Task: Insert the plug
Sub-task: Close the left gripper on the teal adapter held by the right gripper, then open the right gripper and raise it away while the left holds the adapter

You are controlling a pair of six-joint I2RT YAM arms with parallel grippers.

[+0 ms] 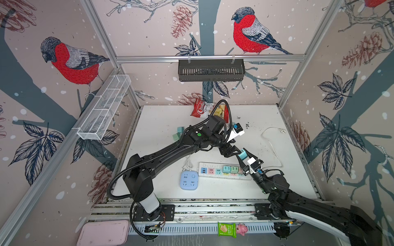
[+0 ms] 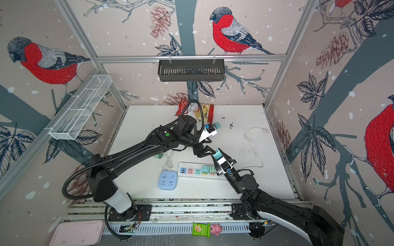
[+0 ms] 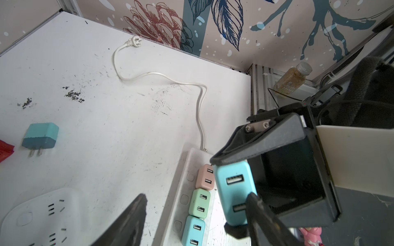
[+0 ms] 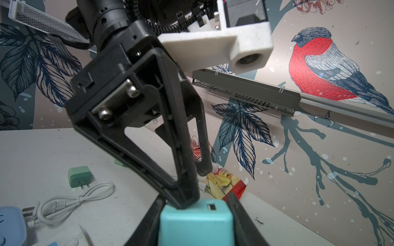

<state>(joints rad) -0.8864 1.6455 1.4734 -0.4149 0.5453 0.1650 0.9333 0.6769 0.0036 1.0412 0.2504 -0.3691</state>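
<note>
- Two socket units lie nearest on the counter (image 1: 223, 191): a blue block (image 1: 189, 180) and, just beside it, a white strip (image 1: 215, 165).
- Three small chargers, teal, green and pink, already sit in the strip's right half. The coloured sockets toward its left end look free.
- Above the strip's right end, the right tool (image 1: 243, 155) is clamped on the teal plug (image 3: 233, 191) and holds it clear of the counter. One flat side lies against each jaw, and the USB face is turned toward the left tool (image 2: 206, 154).
- No view shows the plug's prongs, so I cannot tell which way they point.
- Just beyond, the left tool stands with its jaws apart and grips nothing. One fingertip (image 4: 183, 200) seems to touch the plug's USB face, and the other is off to the side.
- By its looks the plug is a light, rigid plastic cube with smooth, rounded sides, so it could twist or slip under a sideways push. Its prongs are likely thin and would bend if driven in askew.
- The best hold is probably on two opposite flat sides, well down the body. That leaves the prong face free for a straight press into a socket.
- Farther back lie spare chargers: green ones (image 1: 176, 136) to the left and a teal one (image 3: 40, 135) near the chip bag (image 1: 204, 109) by the far wall.
</note>
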